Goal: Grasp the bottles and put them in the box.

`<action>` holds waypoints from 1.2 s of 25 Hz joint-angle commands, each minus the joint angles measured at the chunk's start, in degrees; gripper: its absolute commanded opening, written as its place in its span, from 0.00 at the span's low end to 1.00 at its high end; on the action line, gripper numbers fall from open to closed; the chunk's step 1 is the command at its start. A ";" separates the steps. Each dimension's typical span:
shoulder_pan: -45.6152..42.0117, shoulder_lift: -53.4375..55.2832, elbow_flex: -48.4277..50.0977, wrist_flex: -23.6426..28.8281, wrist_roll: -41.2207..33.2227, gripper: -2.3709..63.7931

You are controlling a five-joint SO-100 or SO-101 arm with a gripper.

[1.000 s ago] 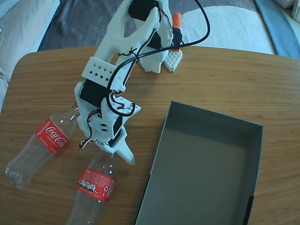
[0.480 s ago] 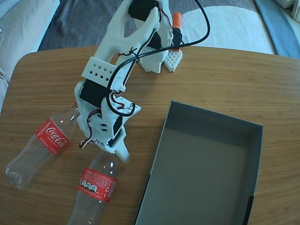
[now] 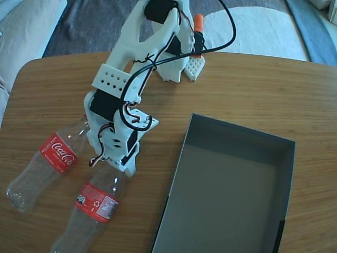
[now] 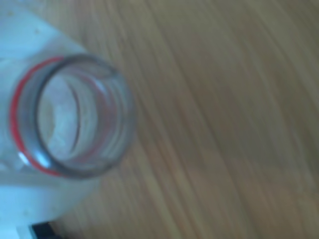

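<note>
Where the gripper [image 3: 124, 167] meets the neck of the nearer bottle [image 3: 87, 211], its fingers appear clamped on it; the wrist view shows the open mouth close. Second bottle [image 3: 45, 161] lies beside it; box [image 3: 284, 158] empty. Risk: smooth neck pivots or slips, swinging the body.

Fixed view: bright, even daylight, sharp focus, soft shadows on the table [image 3: 237, 89]. Wrist view: blurred, soft throughout, bottle mouth [image 4: 70, 117] smeared.
</note>
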 commanded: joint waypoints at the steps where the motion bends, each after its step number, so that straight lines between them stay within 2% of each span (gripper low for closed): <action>1: -0.26 1.49 -2.72 -0.26 0.00 0.31; 11: -0.35 1.58 -2.81 -0.26 -0.09 0.07; 28: -0.18 13.80 -3.69 0.70 -0.09 0.03; 30: -0.26 15.73 -3.78 2.37 -0.09 0.03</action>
